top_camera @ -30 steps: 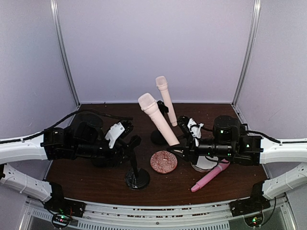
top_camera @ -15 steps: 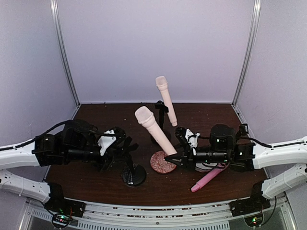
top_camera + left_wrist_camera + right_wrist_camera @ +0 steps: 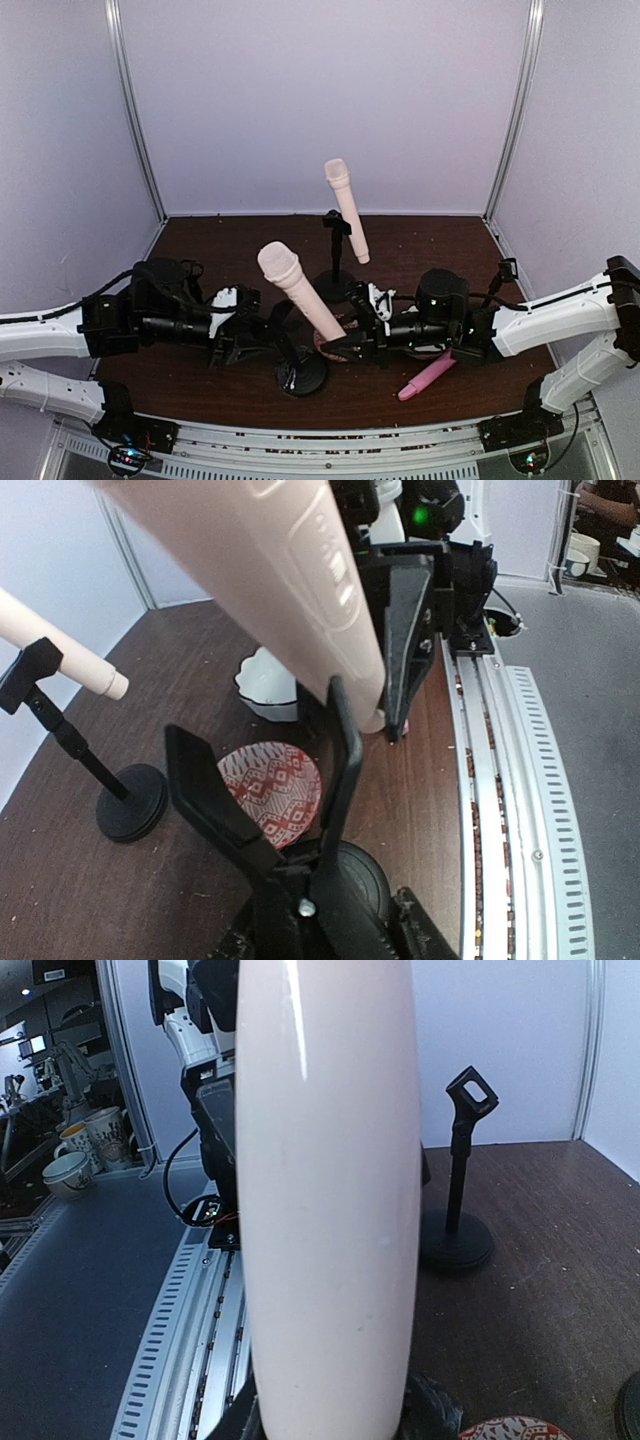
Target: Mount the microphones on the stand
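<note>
- My right gripper [image 3: 348,346] is clamped on the butt end of a peach microphone [image 3: 300,295]. It is a smooth, glossy plastic tube that leans up and away from my fingers to a rounded head.
- My left gripper [image 3: 262,340] is closed on the thin black stem of the near stand [image 3: 302,376], above its flat, round base.
- The forked clip [image 3: 215,805] rises just beyond my left gripper. The microphone's shaft crosses one prong, and I cannot tell whether they touch.
- A second peach microphone [image 3: 346,210] sits tilted in the far stand [image 3: 332,288], behind both grippers.
- A pink microphone [image 3: 430,375] lies flat on the dark wood-grain table [image 3: 200,240], beside my right wrist.
</note>
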